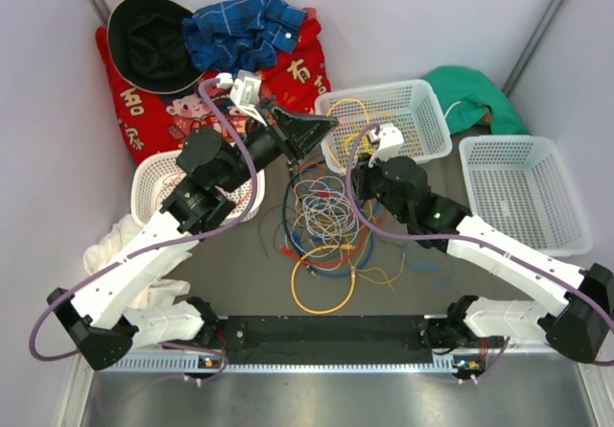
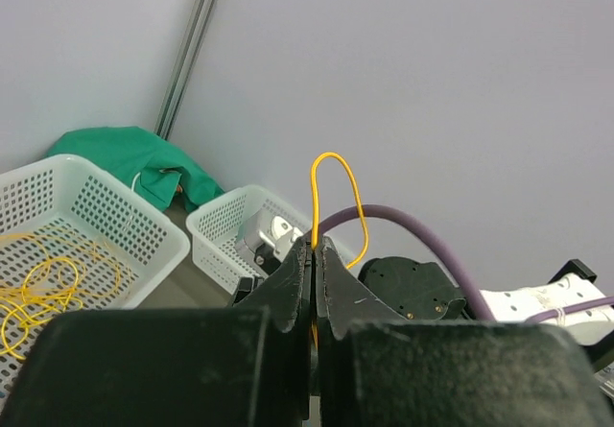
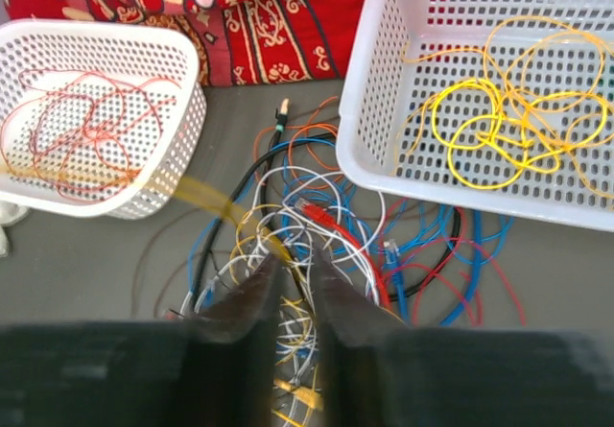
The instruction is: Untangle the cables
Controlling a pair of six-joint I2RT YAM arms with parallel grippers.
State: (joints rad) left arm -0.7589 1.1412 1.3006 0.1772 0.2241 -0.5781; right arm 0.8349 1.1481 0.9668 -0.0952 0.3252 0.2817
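The cables (image 1: 321, 218) lie in a tangle of blue, white, red, yellow and orange wires mid-table, also in the right wrist view (image 3: 326, 218). My left gripper (image 1: 326, 123) is raised above the tangle's far edge, beside the middle basket. It is shut on a yellow cable (image 2: 336, 173) that loops above its tips (image 2: 315, 247). My right gripper (image 1: 363, 163) hovers above the tangle. Its jaws (image 3: 295, 262) stand slightly apart, and a blurred yellow cable (image 3: 197, 193) runs in between them from the upper left. A loose yellow loop (image 1: 321, 291) lies near the front.
The middle white basket (image 1: 422, 89) holds yellow cables (image 3: 489, 120). The left basket (image 1: 153, 170) holds thin orange-red cables (image 3: 86, 120). The right basket (image 1: 523, 192) is empty. A red printed cloth (image 1: 144, 110), a black hat, blue and green cloths lie at the back. White cloth lies at the left.
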